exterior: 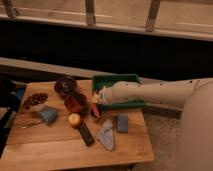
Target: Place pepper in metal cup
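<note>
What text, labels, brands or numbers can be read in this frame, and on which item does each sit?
None can be read.
The dark flat bar near the table's front edge shows no legible marking.
The green bin shows no label.
The white arm and its gripper, which is low over the table beside the orange-red bowl with the pepper at it, carry no visible lettering.

A single camera looks down at a slant from above and in front of the wooden surface (65,145), from some way off, taking in nearly its whole top, the dark wall and the railing behind it. The arm (160,92) enters from the right edge, reaching left, and the gripper (96,105) hangs over the middle of the surface.
</note>
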{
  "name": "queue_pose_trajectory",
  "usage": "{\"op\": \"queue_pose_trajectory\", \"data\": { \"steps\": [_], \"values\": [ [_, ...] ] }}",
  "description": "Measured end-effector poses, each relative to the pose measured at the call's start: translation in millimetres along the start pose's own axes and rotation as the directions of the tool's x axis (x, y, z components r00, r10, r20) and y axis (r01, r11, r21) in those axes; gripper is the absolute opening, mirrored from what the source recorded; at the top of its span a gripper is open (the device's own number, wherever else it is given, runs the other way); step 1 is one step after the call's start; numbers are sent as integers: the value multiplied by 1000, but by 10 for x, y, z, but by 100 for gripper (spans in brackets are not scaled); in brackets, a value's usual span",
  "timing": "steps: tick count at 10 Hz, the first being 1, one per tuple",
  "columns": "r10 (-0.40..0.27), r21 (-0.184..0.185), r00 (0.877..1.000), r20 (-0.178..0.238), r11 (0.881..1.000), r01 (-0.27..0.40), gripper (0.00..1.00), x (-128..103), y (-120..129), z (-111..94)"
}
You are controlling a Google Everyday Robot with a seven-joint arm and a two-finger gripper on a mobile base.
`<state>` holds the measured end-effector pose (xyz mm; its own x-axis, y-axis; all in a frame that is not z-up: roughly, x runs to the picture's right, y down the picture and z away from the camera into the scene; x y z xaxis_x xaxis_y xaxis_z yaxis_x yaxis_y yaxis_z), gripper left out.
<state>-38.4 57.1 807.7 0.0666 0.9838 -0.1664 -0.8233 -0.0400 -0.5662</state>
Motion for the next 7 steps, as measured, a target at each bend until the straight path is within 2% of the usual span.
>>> {"op": "queue_pose_trajectory", "data": {
  "steps": [2,3,7],
  "values": [
    [-9,-14,1000,-3,1000,9,60,18,14,43],
    [-13,-18,1000,-4,1000,13,62,27,17,57],
    [-17,-28,1000,-9,999,17,62,84,24,71]
  ]
}}
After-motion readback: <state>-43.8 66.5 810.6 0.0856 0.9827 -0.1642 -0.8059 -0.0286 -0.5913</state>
